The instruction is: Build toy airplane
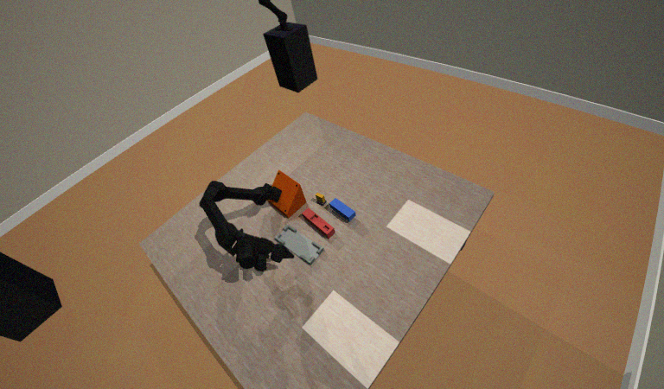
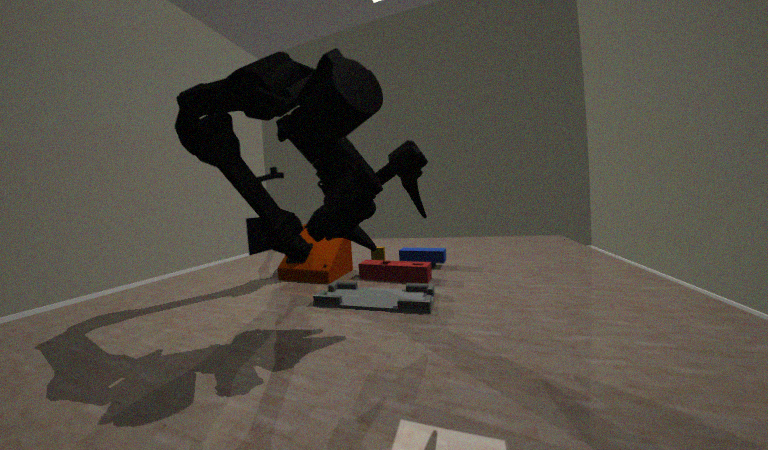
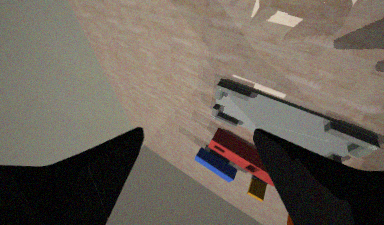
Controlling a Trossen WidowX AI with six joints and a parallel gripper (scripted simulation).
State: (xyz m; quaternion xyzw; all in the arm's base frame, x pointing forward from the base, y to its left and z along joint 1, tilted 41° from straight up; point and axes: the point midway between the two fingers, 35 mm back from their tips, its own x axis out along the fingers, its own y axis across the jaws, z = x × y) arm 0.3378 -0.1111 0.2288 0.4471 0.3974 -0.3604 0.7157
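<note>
The grey jig point(image 1: 299, 245) point(image 2: 373, 297) point(image 3: 295, 120) lies flat on the table with nothing in its cradle. The red fuselage point(image 1: 318, 223) point(image 2: 394, 272) point(image 3: 232, 156) lies beside it, its two sockets empty and facing up. The blue wing point(image 1: 341, 209) point(image 2: 422, 254) point(image 3: 216, 165) lies beyond the fuselage. The small yellow tail fin point(image 1: 320, 198) point(image 2: 379, 253) point(image 3: 257, 189) stands near the wing. My gripper point(image 2: 399, 233) point(image 3: 198, 133) is open and empty, above the table and tilted. In the top view it is near the jig's end, its fingers partly hidden.
The orange wedge point(image 1: 289, 194) point(image 2: 334, 255) stands at the arm's base, close to the fuselage and tail fin. Two pale rectangles, one on the right point(image 1: 428, 231) and one at the front point(image 1: 349, 338), lie on the table. Black pedestals stand off the table.
</note>
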